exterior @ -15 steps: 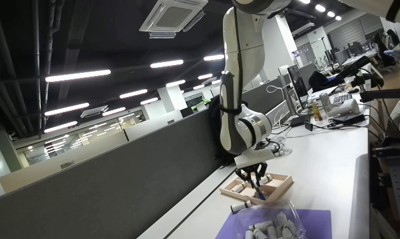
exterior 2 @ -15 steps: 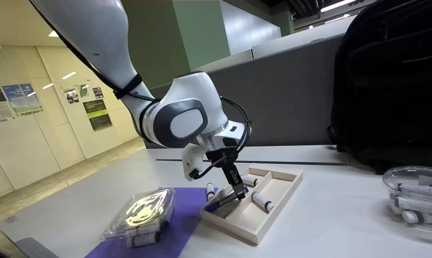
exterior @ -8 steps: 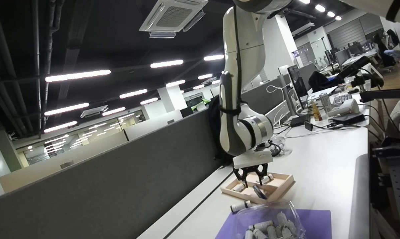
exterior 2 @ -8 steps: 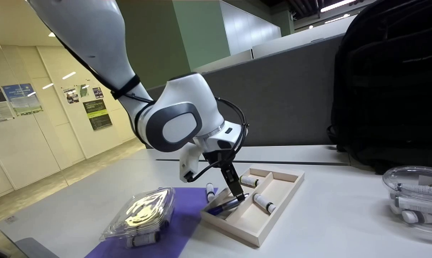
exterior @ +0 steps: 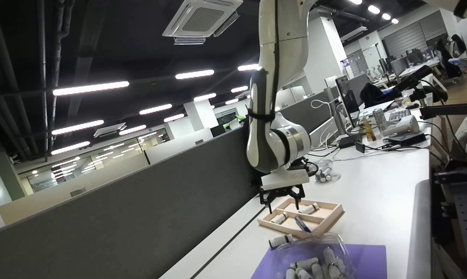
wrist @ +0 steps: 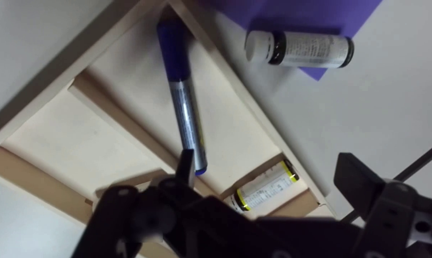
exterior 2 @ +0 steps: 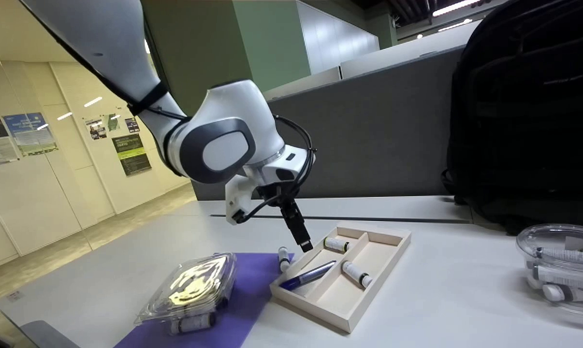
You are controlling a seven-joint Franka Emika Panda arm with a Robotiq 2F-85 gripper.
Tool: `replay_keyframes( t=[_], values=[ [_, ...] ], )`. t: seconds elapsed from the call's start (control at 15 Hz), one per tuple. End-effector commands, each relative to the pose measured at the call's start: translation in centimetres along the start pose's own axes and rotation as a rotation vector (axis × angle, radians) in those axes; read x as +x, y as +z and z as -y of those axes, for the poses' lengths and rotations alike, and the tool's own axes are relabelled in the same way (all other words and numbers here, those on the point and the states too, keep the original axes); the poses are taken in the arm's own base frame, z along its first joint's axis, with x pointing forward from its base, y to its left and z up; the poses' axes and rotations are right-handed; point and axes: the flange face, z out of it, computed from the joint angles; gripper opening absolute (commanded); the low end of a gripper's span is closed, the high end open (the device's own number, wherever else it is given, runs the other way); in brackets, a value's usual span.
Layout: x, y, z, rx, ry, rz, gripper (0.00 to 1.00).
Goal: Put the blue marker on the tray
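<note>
The blue marker [exterior 2: 308, 277], silver with a dark blue cap, lies slantwise inside a long compartment of the light wooden tray [exterior 2: 313, 309]. Its cap end reaches toward a tray corner in the wrist view, where the marker [wrist: 185, 107] shows nearly whole; one finger covers a little near its tail. My gripper [exterior 2: 306, 248] hangs above the tray's edge, apart from the marker. Wide open, the gripper [wrist: 268, 161] has nothing between its fingers; below that gap are the tray rim and a small bottle. In both exterior views the gripper [exterior: 284, 210] is clear of the tray.
Small white bottles [exterior 2: 337, 244] lie in other tray compartments. Another bottle [exterior 2: 284, 258] rests beside the tray near the purple mat [exterior 2: 245, 295]. A clear plastic box [exterior 2: 192, 285] of bottles sits on the mat. A round clear tub [exterior 2: 560, 270] and a grey partition [exterior 2: 369, 140] stand nearby.
The gripper has opened and let go of the marker, which now lies in the tray. The arm has then risen and drawn back from it, leftward in both exterior views.
</note>
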Motion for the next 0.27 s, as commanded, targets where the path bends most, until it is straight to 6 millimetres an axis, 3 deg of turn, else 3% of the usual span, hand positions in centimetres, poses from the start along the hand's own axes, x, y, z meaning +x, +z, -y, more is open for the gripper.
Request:
replay_keyframes(
  t=[0.0,0.2],
  values=[
    [-1.36,-2.23,0.83,-0.031,-0.070,0.106,1.00],
    [-2.11,-2.68,1.46,-0.074,-0.147,0.182,1.00]
  ],
)
